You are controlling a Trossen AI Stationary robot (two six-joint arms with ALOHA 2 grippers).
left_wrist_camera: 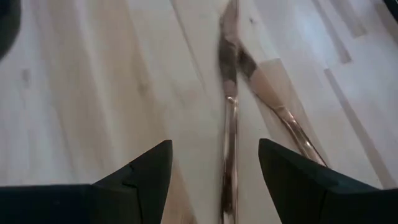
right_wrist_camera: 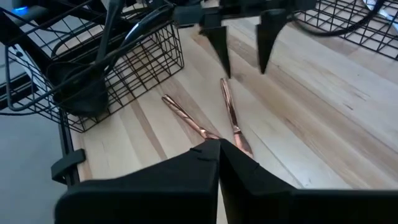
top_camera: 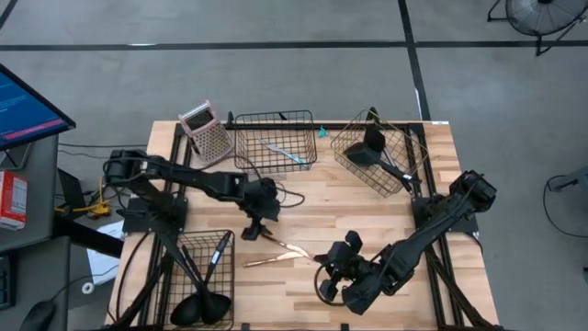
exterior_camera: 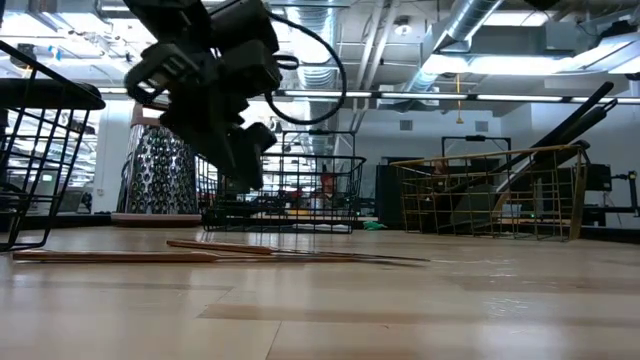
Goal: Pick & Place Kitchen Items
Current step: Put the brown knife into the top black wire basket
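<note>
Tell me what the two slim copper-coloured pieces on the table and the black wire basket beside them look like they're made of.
Two slim copper-coloured pieces: probably polished metal with a copper or rose-gold finish; they glint and mirror the light.

Black wire basket: thin metal wire in an open grid, apparently coated dull black.

Table: light wood planks with visible grain.

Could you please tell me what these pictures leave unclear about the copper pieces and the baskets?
- Copper pieces: right wrist view, their near ends hidden behind the shut right gripper.
- Same pieces, left wrist view: blurred; what kind of utensil cannot be told; the open left gripper hovers over them.
- Black basket: high view, utensils overlap, count unclear.
- Copper basket: low view, contents masked by wires.
</note>
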